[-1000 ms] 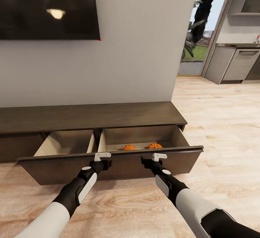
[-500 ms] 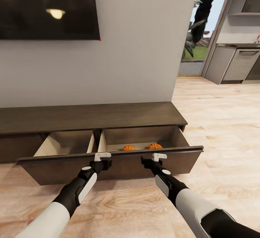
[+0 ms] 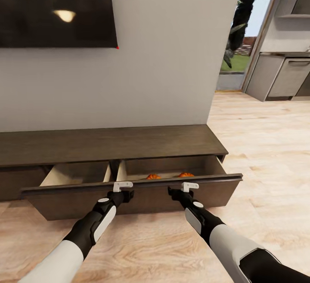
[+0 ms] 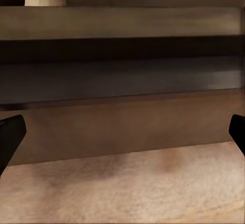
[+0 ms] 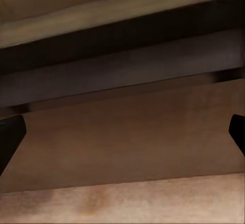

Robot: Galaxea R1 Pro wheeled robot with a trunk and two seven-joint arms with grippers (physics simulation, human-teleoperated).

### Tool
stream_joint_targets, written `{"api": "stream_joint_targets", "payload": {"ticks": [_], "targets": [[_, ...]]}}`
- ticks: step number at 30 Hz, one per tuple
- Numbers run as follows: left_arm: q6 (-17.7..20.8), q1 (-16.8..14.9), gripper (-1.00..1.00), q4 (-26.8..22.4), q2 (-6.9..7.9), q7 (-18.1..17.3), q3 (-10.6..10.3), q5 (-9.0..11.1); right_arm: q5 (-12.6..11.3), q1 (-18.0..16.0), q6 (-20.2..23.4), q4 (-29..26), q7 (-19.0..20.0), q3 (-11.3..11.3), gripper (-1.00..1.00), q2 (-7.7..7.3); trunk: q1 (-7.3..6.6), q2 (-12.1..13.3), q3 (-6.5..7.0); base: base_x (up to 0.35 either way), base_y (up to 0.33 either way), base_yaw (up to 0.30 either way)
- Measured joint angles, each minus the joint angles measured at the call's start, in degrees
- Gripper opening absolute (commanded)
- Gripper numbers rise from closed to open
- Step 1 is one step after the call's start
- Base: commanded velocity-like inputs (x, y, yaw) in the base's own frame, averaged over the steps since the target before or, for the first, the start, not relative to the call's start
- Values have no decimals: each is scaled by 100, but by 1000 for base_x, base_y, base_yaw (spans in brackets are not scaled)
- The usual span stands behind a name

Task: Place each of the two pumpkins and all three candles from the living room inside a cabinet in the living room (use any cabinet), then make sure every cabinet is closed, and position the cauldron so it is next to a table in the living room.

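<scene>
Cabinet (image 3: 107, 143), long and dark brown, has its wide drawer (image 3: 133, 195) partly open; both grippers rest against the drawer front. Left gripper (image 3: 122, 186) and right gripper (image 3: 189, 186) have fingers spread apart, holding nothing. Two pumpkins (image 3: 153, 176) sit inside, just beyond the right gripper. Closing seems underway. Bare floor lies behind the arms.

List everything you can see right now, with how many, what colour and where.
Pumpkins: two, orange, inside the open drawer's right compartment.
Cabinet: one, dark brown, low against the wall, drawer pulled out.
TV: one, black, on the wall above.
Floor: light wood.
Kitchen units: grey, far right.
Left gripper: one, black fingers, at the drawer front.
Right gripper: one, black fingers, at the drawer front.
</scene>
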Motion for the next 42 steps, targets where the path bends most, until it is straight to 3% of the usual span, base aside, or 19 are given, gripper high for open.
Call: {"api": "stream_joint_targets", "payload": {"ticks": [23,42], "targets": [[1,1,100,-2,8,-2,-12,-11,13,0,-6,-5,-7,-28,100,1,0,0,0,260,0,0],[1,1,100,-2,8,-2,-17,-12,17,1,-7,-6,-6,-35,100,4,2,0,1,15,0,0]]}}
